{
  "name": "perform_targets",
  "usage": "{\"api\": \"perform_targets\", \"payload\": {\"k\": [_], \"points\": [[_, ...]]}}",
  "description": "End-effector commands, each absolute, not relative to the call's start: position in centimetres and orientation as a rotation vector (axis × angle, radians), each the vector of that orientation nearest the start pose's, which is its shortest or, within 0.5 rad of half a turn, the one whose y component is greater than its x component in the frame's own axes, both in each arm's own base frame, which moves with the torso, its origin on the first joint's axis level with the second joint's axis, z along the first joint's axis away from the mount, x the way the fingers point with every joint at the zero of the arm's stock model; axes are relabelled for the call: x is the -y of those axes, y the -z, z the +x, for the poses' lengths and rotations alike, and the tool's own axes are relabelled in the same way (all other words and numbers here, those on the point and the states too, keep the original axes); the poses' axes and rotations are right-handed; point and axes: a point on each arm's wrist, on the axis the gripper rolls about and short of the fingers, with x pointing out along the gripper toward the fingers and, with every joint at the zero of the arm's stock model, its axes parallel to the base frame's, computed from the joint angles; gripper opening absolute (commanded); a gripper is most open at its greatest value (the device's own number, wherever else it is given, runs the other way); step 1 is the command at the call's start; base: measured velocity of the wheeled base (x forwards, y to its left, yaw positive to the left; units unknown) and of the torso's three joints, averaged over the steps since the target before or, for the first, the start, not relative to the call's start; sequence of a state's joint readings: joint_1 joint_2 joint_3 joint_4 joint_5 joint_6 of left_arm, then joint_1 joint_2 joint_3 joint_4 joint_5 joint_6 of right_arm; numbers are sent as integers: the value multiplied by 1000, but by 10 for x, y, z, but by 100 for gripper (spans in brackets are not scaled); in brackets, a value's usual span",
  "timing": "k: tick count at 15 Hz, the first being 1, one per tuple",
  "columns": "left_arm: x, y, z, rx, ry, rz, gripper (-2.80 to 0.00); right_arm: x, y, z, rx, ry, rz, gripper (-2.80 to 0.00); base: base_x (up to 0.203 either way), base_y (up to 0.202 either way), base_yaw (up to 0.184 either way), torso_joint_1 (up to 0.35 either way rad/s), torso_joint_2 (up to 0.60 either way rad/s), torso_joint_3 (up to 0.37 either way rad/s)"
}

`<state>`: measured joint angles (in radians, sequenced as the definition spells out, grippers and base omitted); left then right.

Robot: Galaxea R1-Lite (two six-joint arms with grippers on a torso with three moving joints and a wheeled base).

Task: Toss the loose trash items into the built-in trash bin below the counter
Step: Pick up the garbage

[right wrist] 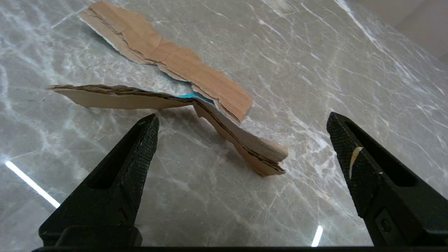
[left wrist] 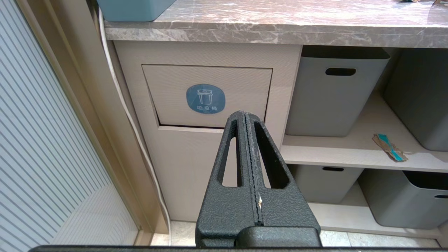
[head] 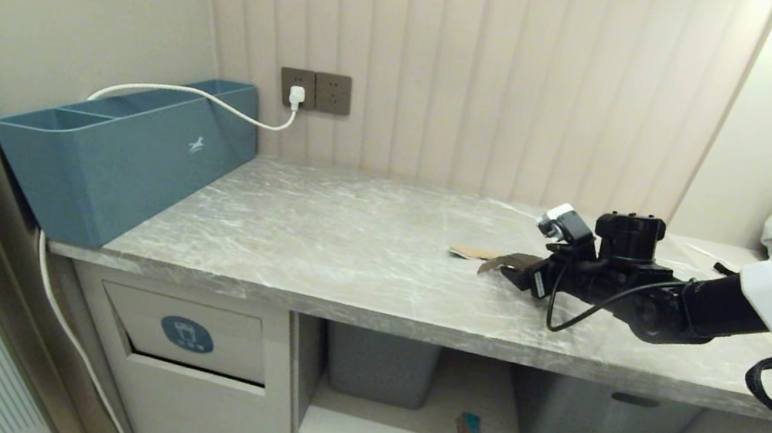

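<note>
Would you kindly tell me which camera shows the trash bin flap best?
The left wrist view: the trash bin flap faces it squarely, blue sticker readable. The head view shows the flap obliquely at its lower left. The right wrist view shows only cardboard scraps on the counter.

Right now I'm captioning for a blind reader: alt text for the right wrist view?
The open right gripper hovers low over the counter, fingers spread on either side of a bent cardboard scrap. A flatter scrap lies just beyond, overlapping it.
</note>
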<state>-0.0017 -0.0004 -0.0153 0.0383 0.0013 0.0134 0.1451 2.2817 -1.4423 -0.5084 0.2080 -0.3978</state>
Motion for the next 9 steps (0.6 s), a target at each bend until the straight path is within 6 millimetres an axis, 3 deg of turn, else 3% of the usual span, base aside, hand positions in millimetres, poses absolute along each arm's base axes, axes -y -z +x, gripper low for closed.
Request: {"api": "perform_targets", "payload": {"k": [1, 9], "points": [[0, -76, -24, -20, 0, 14, -280, -74, -116, 459, -268, -421, -383, -280, 0, 0, 0, 0, 0, 0], [0, -76, -24, -20, 0, 6, -280, -87, -127, 467, -302, -456, -398, -280, 0, 0, 0, 0, 0, 0]]}}
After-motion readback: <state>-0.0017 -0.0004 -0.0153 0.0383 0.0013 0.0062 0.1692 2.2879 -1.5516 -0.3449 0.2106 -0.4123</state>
